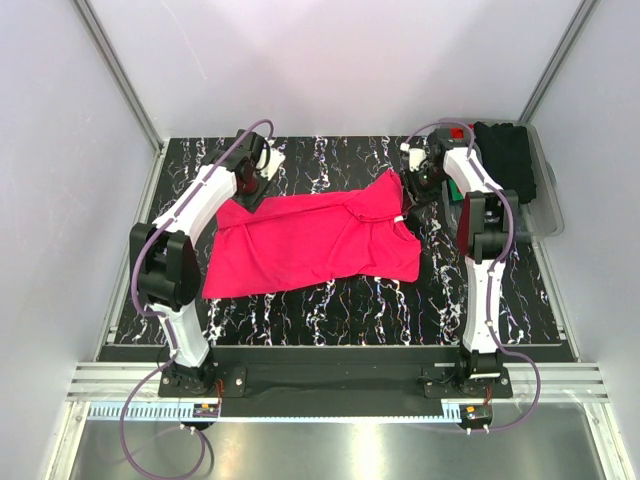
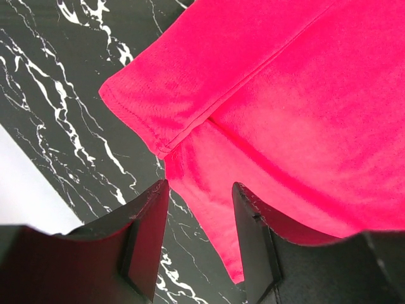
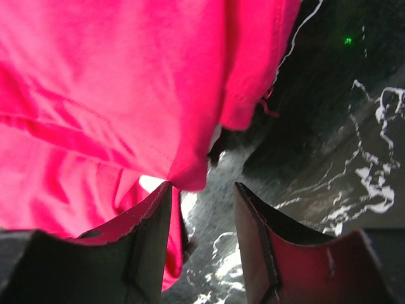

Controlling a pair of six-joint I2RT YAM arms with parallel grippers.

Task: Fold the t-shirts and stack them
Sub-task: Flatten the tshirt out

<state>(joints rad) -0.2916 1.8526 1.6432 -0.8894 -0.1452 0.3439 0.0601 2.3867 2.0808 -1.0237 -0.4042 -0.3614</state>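
Observation:
A bright pinkish-red t-shirt (image 1: 310,240) lies partly folded on the black marbled table, with a small white label (image 1: 398,219) near its right edge. My left gripper (image 1: 256,172) is open well above the shirt's far left corner; in the left wrist view its jaws stand apart over the shirt's hem (image 2: 190,133), holding nothing. My right gripper (image 1: 416,187) is open at the shirt's far right corner; in the right wrist view the cloth (image 3: 114,88) hangs by the left finger (image 3: 149,234), with nothing between the jaws.
A clear bin (image 1: 541,190) at the back right holds a black shirt (image 1: 505,150), with red and green cloth beside it (image 1: 458,133). Grey walls enclose the table. A black rail (image 1: 330,355) runs along the near edge.

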